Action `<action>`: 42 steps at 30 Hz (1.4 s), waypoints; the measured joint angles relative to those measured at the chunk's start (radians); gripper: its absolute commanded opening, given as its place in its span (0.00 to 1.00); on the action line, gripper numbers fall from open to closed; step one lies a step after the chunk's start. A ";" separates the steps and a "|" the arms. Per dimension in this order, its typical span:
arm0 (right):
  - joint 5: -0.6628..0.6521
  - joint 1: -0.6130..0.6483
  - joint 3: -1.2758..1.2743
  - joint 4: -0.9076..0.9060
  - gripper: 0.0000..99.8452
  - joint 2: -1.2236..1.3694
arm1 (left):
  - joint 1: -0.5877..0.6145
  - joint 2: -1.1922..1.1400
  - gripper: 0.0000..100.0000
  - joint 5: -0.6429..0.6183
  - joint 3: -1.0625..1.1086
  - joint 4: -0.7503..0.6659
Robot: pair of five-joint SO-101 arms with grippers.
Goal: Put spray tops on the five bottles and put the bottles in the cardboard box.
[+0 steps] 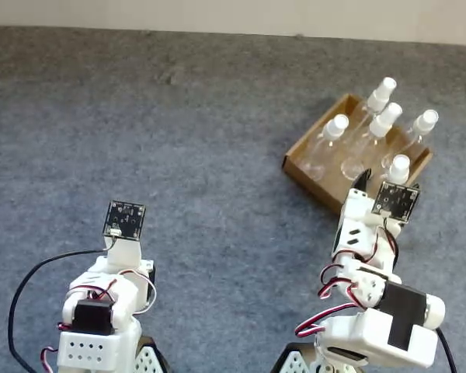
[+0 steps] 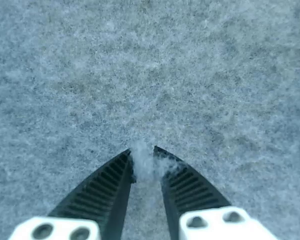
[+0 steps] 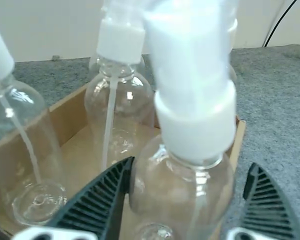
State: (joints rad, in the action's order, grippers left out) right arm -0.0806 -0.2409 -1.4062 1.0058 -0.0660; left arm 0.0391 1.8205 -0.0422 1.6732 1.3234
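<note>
A: where are the bottles now?

B: all 5 stand in the cardboard box, far right on the grey felt. Each has a white spray top on.

A: grippers?

B: right gripper has its jaws wide apart, 1 each side of the nearest bottle, at the box's near edge. Can't tell if either finger touches it. The left gripper has its fingers nearly together with a narrow gap at the tips and nothing in it. It sits low over bare felt, well apart from the box.

A: how will they handle?

B: clear round body, thin dip tube inside, looks empty. My guess is light, smooth and slippery. Glass or plastic, can't tell. The tall top likely makes them tippy.

A: grab point?

B: the round body just under the collar, not the top, which could twist or pop off. They're packed close, so wide jaws risk knocking a neighbour.
</note>
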 measured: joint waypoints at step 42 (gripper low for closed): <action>-0.084 0.034 -0.032 -0.229 0.30 -0.224 | 0.000 0.000 0.01 0.000 0.000 0.000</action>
State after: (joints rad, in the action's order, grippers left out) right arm -0.1649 -0.2071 -1.4385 0.7772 -0.2900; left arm 0.0391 1.8205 -0.0422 1.6732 1.3234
